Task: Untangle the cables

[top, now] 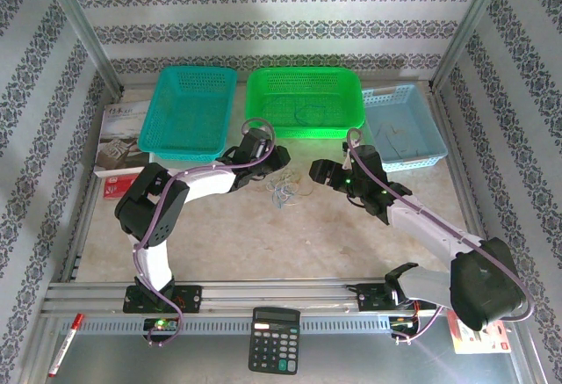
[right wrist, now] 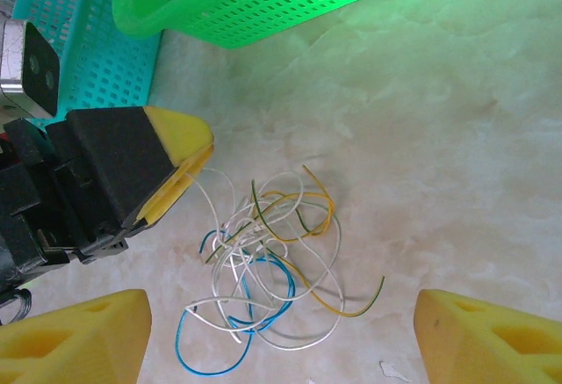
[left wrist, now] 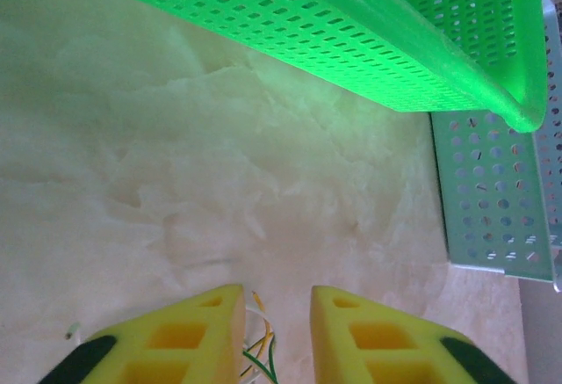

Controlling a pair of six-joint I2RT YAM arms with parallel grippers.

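Thin blue, yellow, white cables (right wrist: 255, 257), loosely tangled

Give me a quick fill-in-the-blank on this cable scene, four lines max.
1. The tangled cables lie on the ____, in front of the baskets.
2. The middle basket is coloured ____.
3. The right end effector has its jaws wide ____.
4. The black thing at the near edge is a ____.
Missing: table; green; open; calculator.

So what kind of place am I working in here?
Probably a lab-style robot test cell: aluminium frame rails, patterned backdrop panels on three sides, and plastic baskets lined along the back of the table.
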